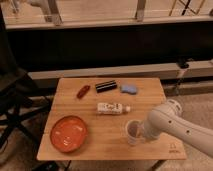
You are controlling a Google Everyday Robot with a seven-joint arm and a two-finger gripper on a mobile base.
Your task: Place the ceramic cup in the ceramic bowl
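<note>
The ceramic cup [132, 131], small and white with a brownish inside, stands upright near the front right of the wooden table [70, 90]. The ceramic bowl [68, 132], wide and red-orange with a darker rim, sits at the front left of the table, well to the left of the cup. My gripper [141, 131] comes in from the right on a white arm [172, 122] and is right beside the cup, at its right side.
A white labelled bottle [113, 108] lies on its side in the middle of the table, just behind the cup. At the back lie a red object [83, 91], a black box [106, 86] and a blue object [129, 89]. A dark chair [15, 100] stands to the left.
</note>
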